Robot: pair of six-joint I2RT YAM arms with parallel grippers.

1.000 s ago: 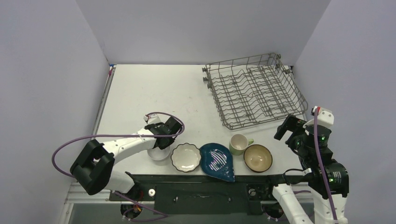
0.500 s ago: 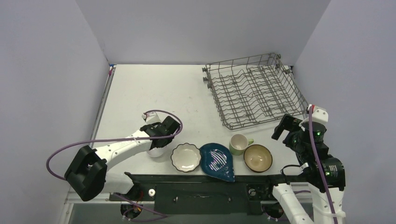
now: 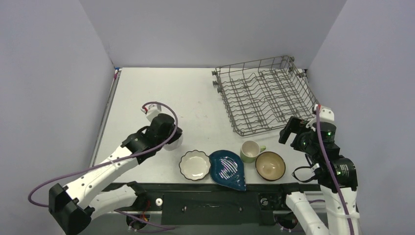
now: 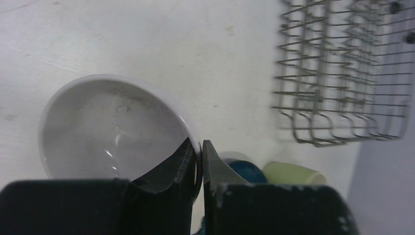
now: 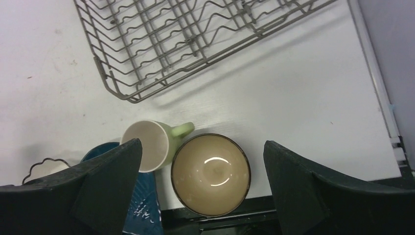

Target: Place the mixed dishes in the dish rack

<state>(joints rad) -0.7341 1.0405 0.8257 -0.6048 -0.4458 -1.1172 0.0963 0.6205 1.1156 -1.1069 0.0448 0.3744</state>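
My left gripper (image 3: 172, 139) is shut on the rim of the small white bowl (image 4: 107, 125), one finger inside and one outside; the bowl (image 3: 174, 143) is left of the row of dishes. On the table's near edge lie the white scalloped plate (image 3: 195, 164), the dark blue leaf-shaped dish (image 3: 228, 169), the pale green mug (image 3: 250, 151) and the brown bowl (image 3: 270, 165). My right gripper (image 5: 203, 143) is open and empty above the brown bowl (image 5: 211, 174) and the mug (image 5: 147, 145). The grey wire dish rack (image 3: 266, 95) stands at the back right with no dishes in it.
Grey walls close in the table on the left, back and right. The rack's near corner (image 5: 115, 90) lies just beyond the mug. The black front rail (image 3: 205, 188) runs under the row of dishes. The table's right edge (image 5: 386, 112) is well away from the brown bowl.
My left arm has carried the white bowl away from the near edge, farther back and slightly right. My right gripper has barely moved.
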